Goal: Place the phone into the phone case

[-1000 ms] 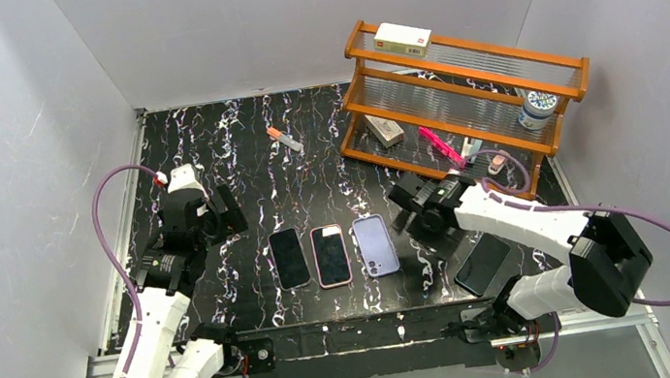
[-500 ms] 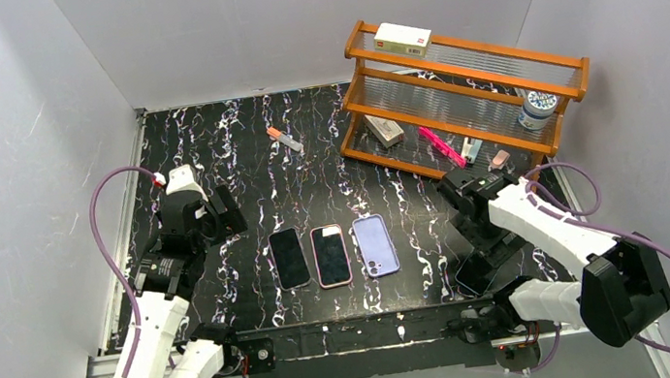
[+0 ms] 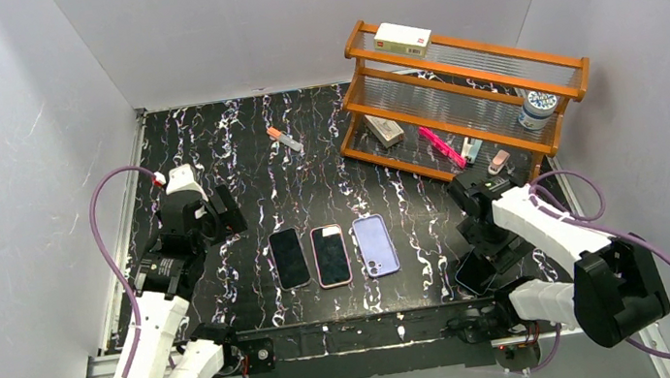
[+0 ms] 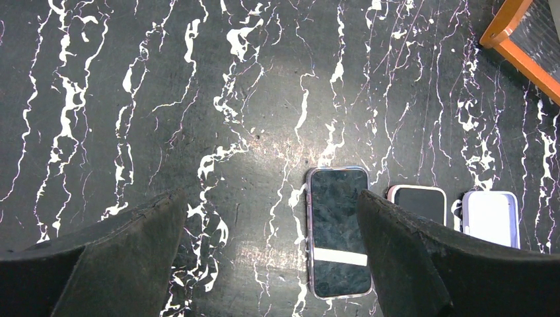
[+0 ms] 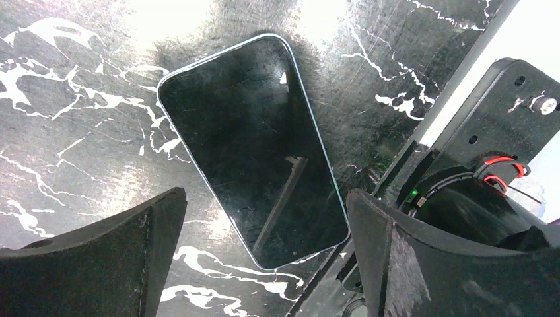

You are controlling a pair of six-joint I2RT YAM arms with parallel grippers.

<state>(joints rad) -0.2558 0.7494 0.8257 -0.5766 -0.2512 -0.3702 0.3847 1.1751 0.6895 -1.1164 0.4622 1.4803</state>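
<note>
Marbled table (image 3: 238, 153): right gripper (image 5: 264, 241) has swung from beside the purple case (image 3: 376, 245) to over the phone (image 5: 251, 139) at the near right edge. Fingers wide, empty, so pickup looks next. Left gripper (image 4: 271, 257) wide open, empty, hovering far left. Rack (image 3: 464, 84) holds box (image 3: 403, 40), jar (image 3: 537, 109).
</note>
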